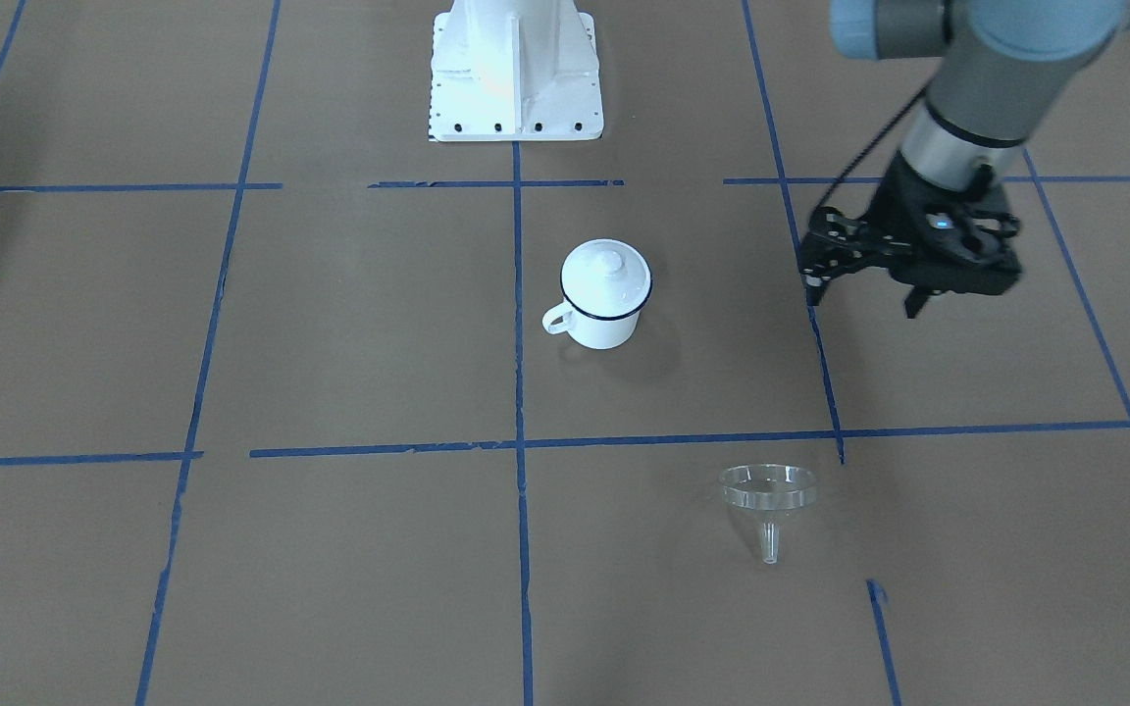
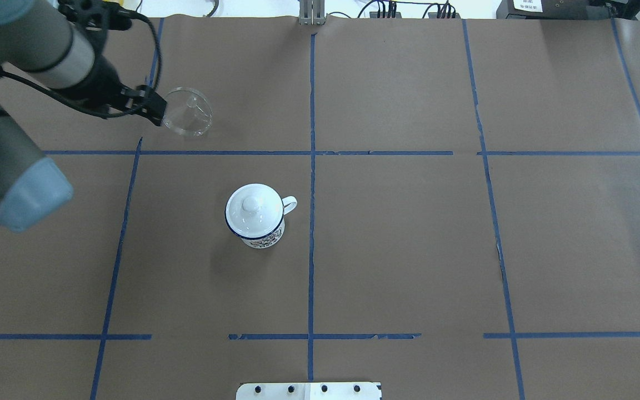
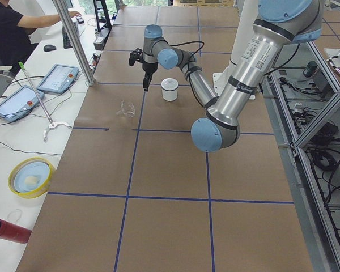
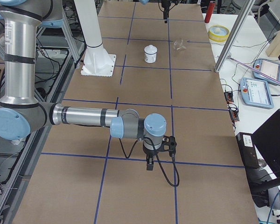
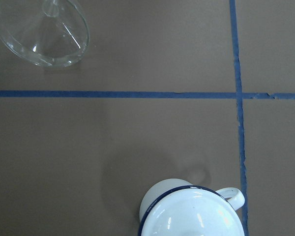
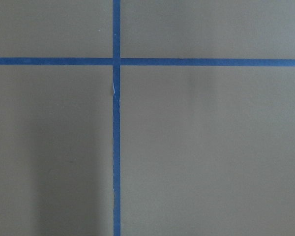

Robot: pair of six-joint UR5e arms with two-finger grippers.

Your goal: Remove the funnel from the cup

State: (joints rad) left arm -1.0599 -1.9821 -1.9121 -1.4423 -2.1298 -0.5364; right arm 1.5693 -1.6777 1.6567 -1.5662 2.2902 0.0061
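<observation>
The clear funnel (image 1: pixel 768 488) lies on its side on the brown paper, spout pointing away from the robot, well apart from the cup. It also shows in the overhead view (image 2: pixel 186 111) and the left wrist view (image 5: pixel 42 32). The white cup (image 1: pixel 604 299) with a dark blue rim stands upright near the table's middle (image 2: pixel 255 218), with a round white knobbed lid (image 1: pixel 607 267) on it. My left gripper (image 1: pixel 863 300) hangs open and empty above the table, off to the side of cup and funnel. My right gripper (image 4: pixel 150 164) shows only in the right side view; it is open and empty.
The robot's white base (image 1: pixel 516 74) stands behind the cup. Blue tape lines (image 1: pixel 519 392) divide the brown paper into squares. Beyond the far table edge are tablets (image 3: pixel 58 77), a yellow bowl (image 3: pixel 29 177) and an operator (image 3: pixel 8 31).
</observation>
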